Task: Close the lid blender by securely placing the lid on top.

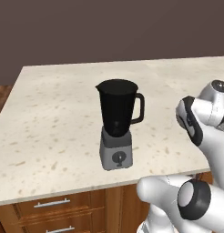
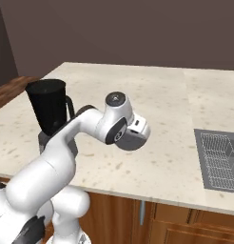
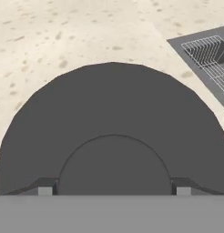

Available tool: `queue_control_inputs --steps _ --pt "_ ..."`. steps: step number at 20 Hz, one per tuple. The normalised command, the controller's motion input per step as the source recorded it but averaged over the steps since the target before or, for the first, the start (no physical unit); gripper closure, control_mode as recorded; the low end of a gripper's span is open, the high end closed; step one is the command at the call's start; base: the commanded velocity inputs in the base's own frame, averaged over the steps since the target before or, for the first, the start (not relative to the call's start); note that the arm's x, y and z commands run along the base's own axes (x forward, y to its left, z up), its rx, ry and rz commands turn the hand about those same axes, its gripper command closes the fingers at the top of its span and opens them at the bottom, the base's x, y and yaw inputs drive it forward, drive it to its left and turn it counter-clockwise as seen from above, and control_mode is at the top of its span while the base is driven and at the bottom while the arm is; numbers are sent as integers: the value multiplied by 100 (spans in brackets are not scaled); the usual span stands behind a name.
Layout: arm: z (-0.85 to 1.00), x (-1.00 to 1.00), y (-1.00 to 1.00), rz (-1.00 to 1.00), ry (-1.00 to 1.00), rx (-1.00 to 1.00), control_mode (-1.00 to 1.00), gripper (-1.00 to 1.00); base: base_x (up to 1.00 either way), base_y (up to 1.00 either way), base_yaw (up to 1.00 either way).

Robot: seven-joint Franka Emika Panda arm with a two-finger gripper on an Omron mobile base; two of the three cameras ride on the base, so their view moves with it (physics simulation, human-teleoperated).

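Speckled cream stone covered the big kitchen counter (image 1: 50, 113), with brown wooden drawers (image 1: 52, 207) under it. One blender (image 1: 116, 123) stood on that counter, near the front edge, and its black jar was open at the top, so no lid sat on it yet. We had one lid (image 3: 113, 123), dark grey and round, right in front of our gripper (image 3: 113, 190) in the hand view. Our two finger tips sat at either side of its raised middle part, so we think we were pinching the lid there, lifted above the counter. In the right base view our hand hung to the right of the blender, well apart from it. One dark sink (image 2: 219, 159) with a wire rack lay farther right. Grabbing looked done; carrying the lid over and pressing it onto the jar was left.
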Motion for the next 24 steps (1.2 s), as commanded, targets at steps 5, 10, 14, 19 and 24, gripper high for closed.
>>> queue_control_inputs --steps 5,10,14,19,24 --pt "100 -2 7 8 -13 -3 -100 100 0 0 0" --pt "100 0 19 7 -5 -1 -100 100 0 0 0" --pt "100 0 27 2 0 0 -100 100 0 0 0" --pt "100 -9 34 0 0 0 -100 100 0 0 0" --pt "79 -4 60 2 0 0 -100 100 0 0 0"
